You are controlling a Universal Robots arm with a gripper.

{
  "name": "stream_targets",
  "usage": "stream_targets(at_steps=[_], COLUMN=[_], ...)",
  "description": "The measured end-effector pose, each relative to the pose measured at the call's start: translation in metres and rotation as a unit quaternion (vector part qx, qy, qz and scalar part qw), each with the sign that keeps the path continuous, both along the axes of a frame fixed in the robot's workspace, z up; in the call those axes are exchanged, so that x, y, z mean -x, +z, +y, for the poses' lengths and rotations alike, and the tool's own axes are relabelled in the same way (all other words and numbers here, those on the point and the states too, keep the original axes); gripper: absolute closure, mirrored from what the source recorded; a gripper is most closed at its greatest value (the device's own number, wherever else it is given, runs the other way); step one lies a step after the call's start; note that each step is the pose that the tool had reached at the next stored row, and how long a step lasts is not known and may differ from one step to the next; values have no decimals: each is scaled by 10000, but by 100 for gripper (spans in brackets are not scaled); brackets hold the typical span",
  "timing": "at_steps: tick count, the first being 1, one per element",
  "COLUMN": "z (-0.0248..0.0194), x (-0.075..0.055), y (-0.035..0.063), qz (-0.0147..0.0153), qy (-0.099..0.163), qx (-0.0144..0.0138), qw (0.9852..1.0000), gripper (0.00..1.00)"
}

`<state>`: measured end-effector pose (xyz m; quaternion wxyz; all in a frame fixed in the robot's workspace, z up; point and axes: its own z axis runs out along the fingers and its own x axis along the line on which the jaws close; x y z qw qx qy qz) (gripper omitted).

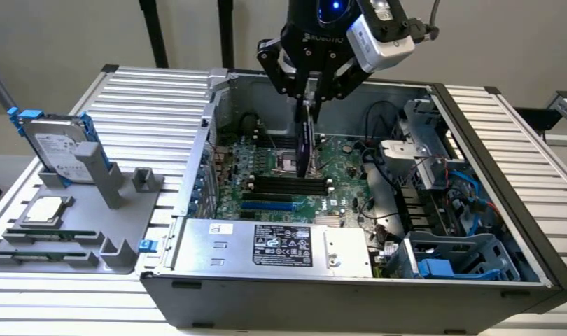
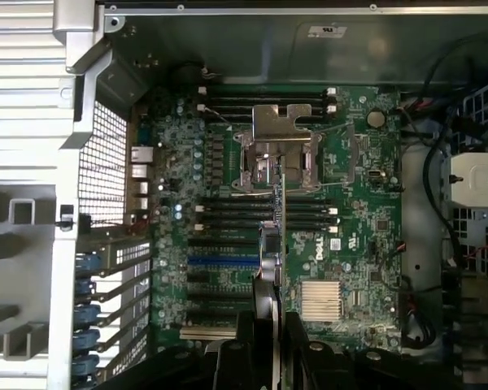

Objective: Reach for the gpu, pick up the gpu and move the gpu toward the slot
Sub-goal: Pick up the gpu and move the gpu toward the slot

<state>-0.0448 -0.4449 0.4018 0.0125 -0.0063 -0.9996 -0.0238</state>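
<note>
My gripper [image 1: 310,89] hangs over the open computer case [image 1: 507,203], shut on the gpu [image 1: 307,140]. The gpu is a thin dark card held on edge, pointing down toward the green motherboard [image 1: 344,185]. In the wrist view the gpu [image 2: 279,213] runs as a narrow strip away from my gripper [image 2: 267,329], crossing the black memory slots and ending near the silver processor socket [image 2: 275,150]. The card hovers above the board, apart from it. The blue expansion slot [image 2: 220,262] [image 1: 267,206] lies on the board beside the card, toward the case's rear grille.
A silver blue-railed hard drive [image 1: 59,148] stands on a grey fixture [image 1: 96,231] at the exterior view's left, with memory sticks [image 1: 40,236] laid in it. The power supply [image 1: 274,245] fills the case's near side. Cables [image 1: 381,189] and a blue drive cage [image 1: 451,262] crowd the right.
</note>
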Motion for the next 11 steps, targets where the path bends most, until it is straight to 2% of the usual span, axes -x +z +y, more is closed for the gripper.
stream_targets(at_steps=[4,11], z=[38,39], x=[-80,-94], y=[-51,-53], qz=[0,4], qy=[1,3], qx=[34,35], qw=[10000,10000], gripper=[74,74])
